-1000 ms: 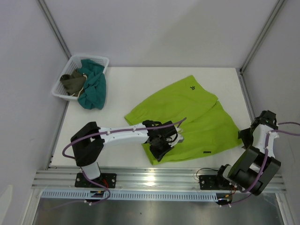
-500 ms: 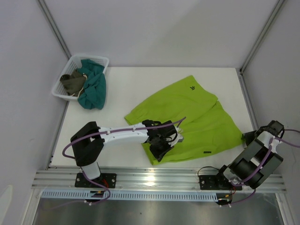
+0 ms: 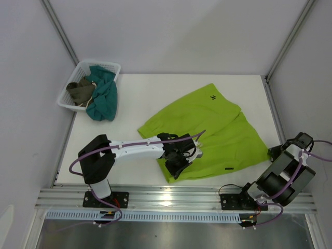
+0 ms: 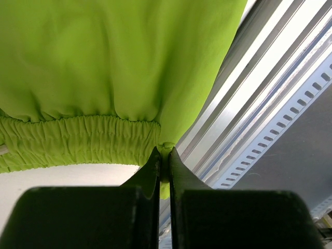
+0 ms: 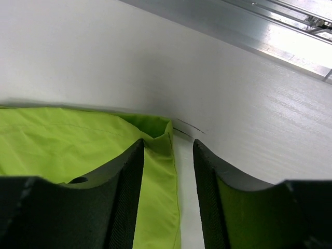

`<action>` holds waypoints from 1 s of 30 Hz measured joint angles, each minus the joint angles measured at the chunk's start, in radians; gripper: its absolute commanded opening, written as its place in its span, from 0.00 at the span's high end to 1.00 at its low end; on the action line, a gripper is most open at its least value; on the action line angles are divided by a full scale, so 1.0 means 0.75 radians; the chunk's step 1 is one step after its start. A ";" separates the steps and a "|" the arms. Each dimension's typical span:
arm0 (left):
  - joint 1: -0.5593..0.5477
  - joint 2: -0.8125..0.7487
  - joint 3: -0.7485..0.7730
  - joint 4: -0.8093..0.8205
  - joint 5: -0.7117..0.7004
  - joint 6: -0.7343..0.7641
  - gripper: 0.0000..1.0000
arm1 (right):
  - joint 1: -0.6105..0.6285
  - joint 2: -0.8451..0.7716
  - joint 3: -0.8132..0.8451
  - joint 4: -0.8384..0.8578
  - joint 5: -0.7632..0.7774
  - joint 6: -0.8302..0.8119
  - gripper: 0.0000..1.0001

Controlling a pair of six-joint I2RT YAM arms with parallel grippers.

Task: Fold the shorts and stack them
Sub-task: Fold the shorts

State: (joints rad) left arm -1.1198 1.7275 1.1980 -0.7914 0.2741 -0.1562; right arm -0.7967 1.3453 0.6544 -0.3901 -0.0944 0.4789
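The shorts (image 3: 207, 132) lie spread flat across the middle of the counter (image 3: 140, 98). The left end effector (image 4: 164, 154) is clamped on their elastic waistband corner near the counter's front edge. The right end effector (image 5: 167, 146) stands with jaws apart astride another corner by the counter's right edge.

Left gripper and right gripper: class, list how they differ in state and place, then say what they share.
The left gripper is shut, pinching the waistband of the shorts; the right gripper stands open, gripping nothing. The left gripper is at the shorts' near corner; the right gripper is at their right-hand corner. Both meet the same shorts at an edge.
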 measured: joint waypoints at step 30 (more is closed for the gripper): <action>0.026 -0.121 0.046 -0.013 0.049 -0.006 1.00 | 0.279 0.055 0.570 -0.401 0.226 0.079 1.00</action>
State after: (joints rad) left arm -1.1000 1.6371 1.2324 -0.8013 0.3107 -0.1604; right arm -0.5873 1.3869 1.0817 -0.6907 0.0750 0.5381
